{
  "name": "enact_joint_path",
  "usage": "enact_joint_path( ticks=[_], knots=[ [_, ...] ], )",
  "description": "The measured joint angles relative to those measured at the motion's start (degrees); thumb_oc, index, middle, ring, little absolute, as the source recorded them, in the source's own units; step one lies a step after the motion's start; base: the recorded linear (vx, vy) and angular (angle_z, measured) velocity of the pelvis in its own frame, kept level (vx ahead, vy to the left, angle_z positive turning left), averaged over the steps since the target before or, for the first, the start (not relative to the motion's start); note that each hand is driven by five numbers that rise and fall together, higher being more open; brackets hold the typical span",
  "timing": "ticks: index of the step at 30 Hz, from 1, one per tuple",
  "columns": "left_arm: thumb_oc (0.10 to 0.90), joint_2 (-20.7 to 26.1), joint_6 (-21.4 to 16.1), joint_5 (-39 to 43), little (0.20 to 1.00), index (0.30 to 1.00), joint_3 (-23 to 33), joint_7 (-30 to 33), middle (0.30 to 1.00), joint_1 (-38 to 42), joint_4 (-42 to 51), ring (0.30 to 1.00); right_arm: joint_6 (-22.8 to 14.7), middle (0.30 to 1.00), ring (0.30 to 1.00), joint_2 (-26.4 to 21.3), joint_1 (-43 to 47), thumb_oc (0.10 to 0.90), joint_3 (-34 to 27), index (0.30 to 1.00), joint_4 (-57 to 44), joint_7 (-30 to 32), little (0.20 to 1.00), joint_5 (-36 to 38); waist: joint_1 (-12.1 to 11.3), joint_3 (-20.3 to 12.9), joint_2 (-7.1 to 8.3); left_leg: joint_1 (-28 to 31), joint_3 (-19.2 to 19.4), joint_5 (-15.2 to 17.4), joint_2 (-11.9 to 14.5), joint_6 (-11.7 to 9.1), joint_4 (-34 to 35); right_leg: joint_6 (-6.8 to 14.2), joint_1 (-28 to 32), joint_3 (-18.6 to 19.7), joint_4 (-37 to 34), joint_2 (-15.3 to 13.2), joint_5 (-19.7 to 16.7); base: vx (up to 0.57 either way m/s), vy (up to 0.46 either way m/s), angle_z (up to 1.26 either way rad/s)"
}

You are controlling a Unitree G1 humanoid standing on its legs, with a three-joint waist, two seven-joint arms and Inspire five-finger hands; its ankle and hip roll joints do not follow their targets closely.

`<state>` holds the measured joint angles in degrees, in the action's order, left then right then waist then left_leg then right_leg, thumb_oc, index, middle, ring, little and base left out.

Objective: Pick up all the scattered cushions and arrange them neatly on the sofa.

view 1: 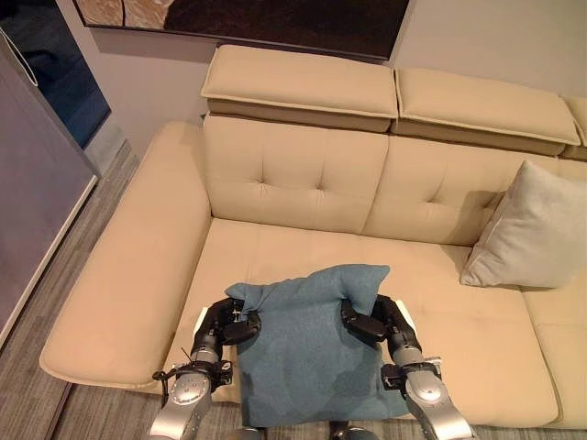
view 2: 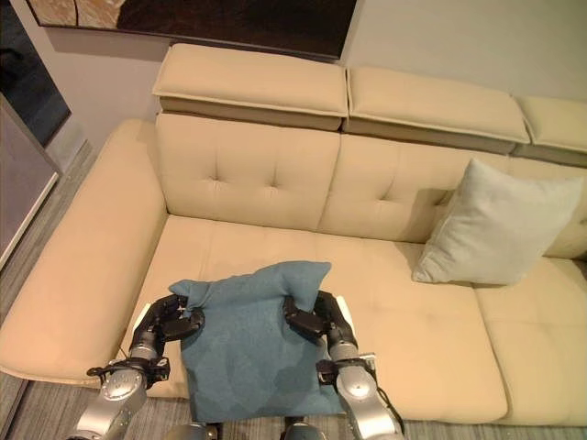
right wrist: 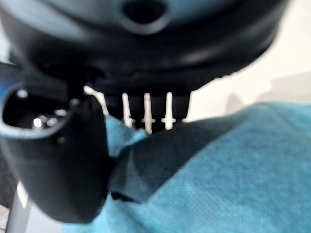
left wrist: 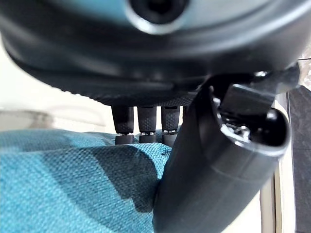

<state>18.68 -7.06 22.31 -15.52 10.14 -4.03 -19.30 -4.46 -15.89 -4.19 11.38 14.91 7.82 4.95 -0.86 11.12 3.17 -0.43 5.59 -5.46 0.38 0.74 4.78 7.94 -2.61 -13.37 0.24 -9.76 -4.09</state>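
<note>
Two cushions and one sofa, seen from above. One teal cushion (view 1: 312,344) is held between both hands over the near edge of the sofa's (view 1: 303,174) leftmost seat, its far corners raised and its near part hanging down past the seat front. The left hand (view 1: 227,326) is closed on the cushion's left edge, fingers (left wrist: 138,124) curled over the fabric and the thumb (left wrist: 194,184) pressed against it from the other side. The right hand (view 2: 316,321) is likewise closed on the cushion's right edge; in the right wrist view its fingers (right wrist: 146,114) reach over the teal cloth while its thumb (right wrist: 63,160) pinches a fold of it. One pale grey cushion (view 2: 495,225) stands tilted against the backrest on the right part of the sofa, well apart from the teal one. The cream sofa shows three headrest pads along its far top, a tufted backrest, and a broad flat armrest (view 1: 128,275) on the left. A dark framed picture (view 1: 275,18) hangs on the wall behind the sofa. Grey wood-pattern floor (view 1: 37,394) lies at the near left.
</note>
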Motion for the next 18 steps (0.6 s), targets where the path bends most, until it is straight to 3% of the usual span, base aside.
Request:
enact_joint_path(
  ticks=[4, 7, 15, 18],
  knots=[
    [0.4, -0.5, 0.0, -0.5, 0.3, 0.3, -0.2, 0.3, 0.3, 0.9, 3.0, 0.3, 0.0, 0.3, 0.3, -2.0, 0.9, 0.4, -0.8, 0.3, 0.0, 0.7, 0.3, -1.3, 0.2, -0.1, -0.66, -0.9, -0.6, -0.4, 2.2, -1.9, 0.3, -1.9, 1.7, -0.8, -5.5, 2.8, -2.0, 0.04, -0.063, 0.0],
    [0.4, -0.7, 0.0, -0.7, 0.3, 0.3, -0.7, 0.7, 0.3, 3.0, 4.3, 0.3, 0.0, 0.3, 0.3, -2.5, 2.4, 0.4, -1.4, 0.3, -0.1, 2.6, 0.3, -1.4, 0.9, -0.1, -1.17, -2.6, -1.6, -0.9, 2.9, -2.8, 0.3, -2.2, 0.6, -1.9, -5.5, 3.6, -2.2, -0.02, -0.055, 0.12],
    [0.4, -0.3, -0.2, -0.6, 0.3, 0.3, -1.5, 7.7, 0.3, 15.8, 4.6, 0.3, 0.0, 0.3, 0.3, -4.1, 16.0, 0.4, -0.3, 0.3, 0.0, 9.0, 0.3, -1.6, 0.9, -0.2, -2.83, -7.3, -2.7, -2.3, 3.1, -3.4, 0.3, -3.3, -3.7, -2.8, -5.6, 3.7, -3.2, -0.03, -0.015, 0.07],
    [0.4, 0.9, -0.5, -0.6, 0.3, 0.3, -1.9, 11.5, 0.3, 25.1, 4.1, 0.3, -0.2, 0.3, 0.3, -4.6, 24.3, 0.4, 0.6, 0.3, 0.1, 12.5, 0.3, -1.5, 0.8, 0.2, -3.65, -9.0, -3.1, -2.8, 3.0, -3.3, 0.3, -3.5, -5.1, -3.3, -5.5, 3.6, -3.6, -0.05, 0.004, 0.08]
  ],
)
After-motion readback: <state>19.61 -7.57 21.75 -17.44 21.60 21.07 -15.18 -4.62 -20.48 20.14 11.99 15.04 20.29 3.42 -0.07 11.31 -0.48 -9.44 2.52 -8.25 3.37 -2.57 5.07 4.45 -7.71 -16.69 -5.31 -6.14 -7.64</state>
